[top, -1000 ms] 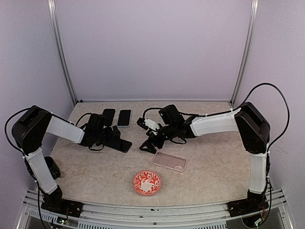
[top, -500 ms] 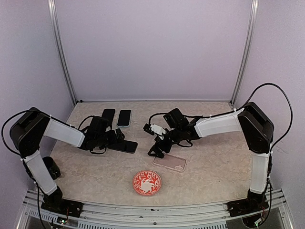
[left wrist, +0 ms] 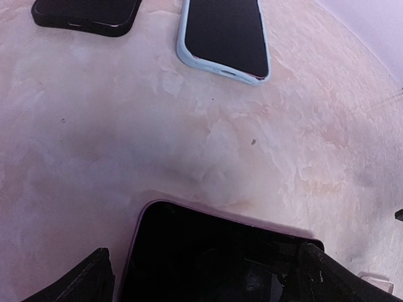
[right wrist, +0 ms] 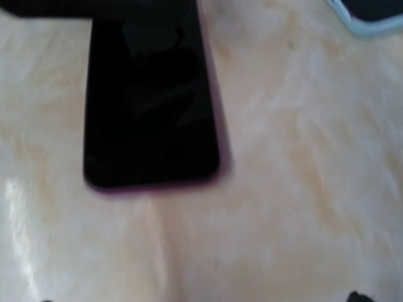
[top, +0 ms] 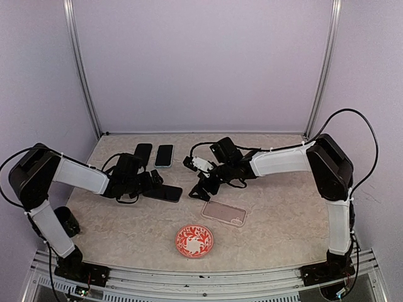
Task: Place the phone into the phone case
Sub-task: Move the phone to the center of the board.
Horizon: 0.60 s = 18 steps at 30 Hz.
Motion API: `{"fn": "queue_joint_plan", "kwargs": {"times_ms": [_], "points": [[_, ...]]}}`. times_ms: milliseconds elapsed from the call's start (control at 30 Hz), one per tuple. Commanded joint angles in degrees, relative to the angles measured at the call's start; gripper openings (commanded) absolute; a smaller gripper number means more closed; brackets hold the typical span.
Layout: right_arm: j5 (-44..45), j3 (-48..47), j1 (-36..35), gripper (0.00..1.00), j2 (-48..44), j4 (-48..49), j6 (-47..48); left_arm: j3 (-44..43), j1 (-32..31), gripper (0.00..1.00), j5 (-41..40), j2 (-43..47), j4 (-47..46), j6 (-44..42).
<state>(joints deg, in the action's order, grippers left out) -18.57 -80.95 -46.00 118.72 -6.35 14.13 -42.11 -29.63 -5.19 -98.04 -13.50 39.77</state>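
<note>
Since half a second ago the right arm [top: 283, 162] has drawn its jaws back off the phone case [top: 224, 212], so that they now hang just behind the case's left end, and the phone [top: 165, 193] has shifted only slightly. The pale mottled desk [top: 277, 207] carries everything. The left arm [top: 79, 175] reaches in low from far to the left of the case, and its jaws stand spread wide astride one end of the phone. In the left wrist view the fingers [left wrist: 94, 280] sit outside the phone's long edges, and whether they touch it cannot be told. The right jaws are also spread wide. Only their tips show at the bottom of the blurred right wrist view, which looks across at the phone's other end. The case is clear and lies flat and open side up. A red patterned plate [top: 194, 241] sits in front of the case and a little to its left, apart from it. The phone is dark with a purplish rim. It lies flat, screen up, to the left of the case and slightly behind it, outside the case and not touching it. Farther back and left of the case, a black phone [top: 143, 153] and a phone in a light blue case [top: 164, 155] lie side by side.
</note>
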Motion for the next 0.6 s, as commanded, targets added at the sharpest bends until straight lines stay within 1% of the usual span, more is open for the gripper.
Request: {"fn": "queue_joint_plan", "kwargs": {"times_ms": [0,167,400,567], "points": [[1.17,-5.12,-1.99,1.00,4.90,-0.08,0.14,-0.41,1.50,0.99,-2.68,4.89,4.37,-0.36],[0.39,-8.71,-2.47,1.00,8.27,0.47,-1.33,-0.84,1.68,0.99,-5.72,8.30,7.05,-1.49],[-0.61,-11.26,-3.69,1.00,11.45,0.48,-1.53,-0.04,1.59,0.99,-6.44,12.20,9.05,-0.93],[-0.29,-12.90,-4.25,1.00,13.52,0.52,-1.73,-1.13,1.59,0.99,-7.53,15.10,11.97,-0.42]]}}
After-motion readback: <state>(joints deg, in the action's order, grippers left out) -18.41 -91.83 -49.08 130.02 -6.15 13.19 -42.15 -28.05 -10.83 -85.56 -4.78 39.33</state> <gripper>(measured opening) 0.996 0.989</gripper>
